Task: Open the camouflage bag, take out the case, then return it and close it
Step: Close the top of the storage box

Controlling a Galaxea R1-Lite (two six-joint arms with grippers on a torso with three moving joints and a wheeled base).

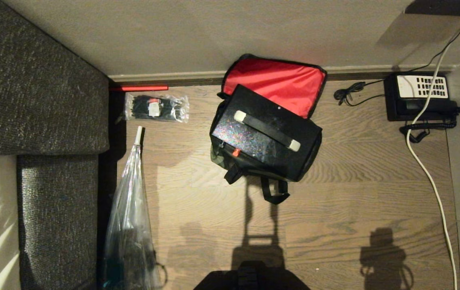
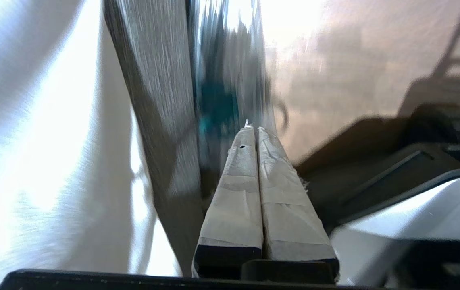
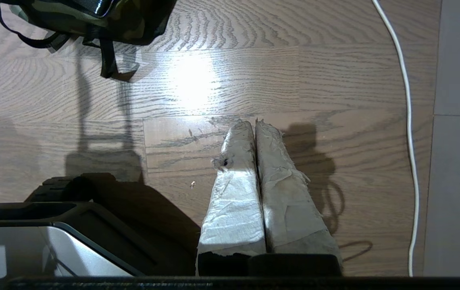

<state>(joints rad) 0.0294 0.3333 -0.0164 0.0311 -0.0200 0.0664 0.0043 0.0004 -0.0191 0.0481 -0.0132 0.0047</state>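
left gripper (image 2: 256, 131) fingers pressed together, nothing held, pointing down; right gripper (image 3: 254, 123) fingers pressed together too, empty, aimed at floor; neither arm seen in head view

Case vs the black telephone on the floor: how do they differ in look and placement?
The case sits in the open camouflage bag, in front of the raised red-lined flap; the telephone sits straight on the floor by the wall. The case has a black handle with pale ends and a small red latch; the telephone has a white keypad and a coiled cord. The case looks larger and lies at an angle to the wall; the telephone lies square to it. Both are black and boxy.
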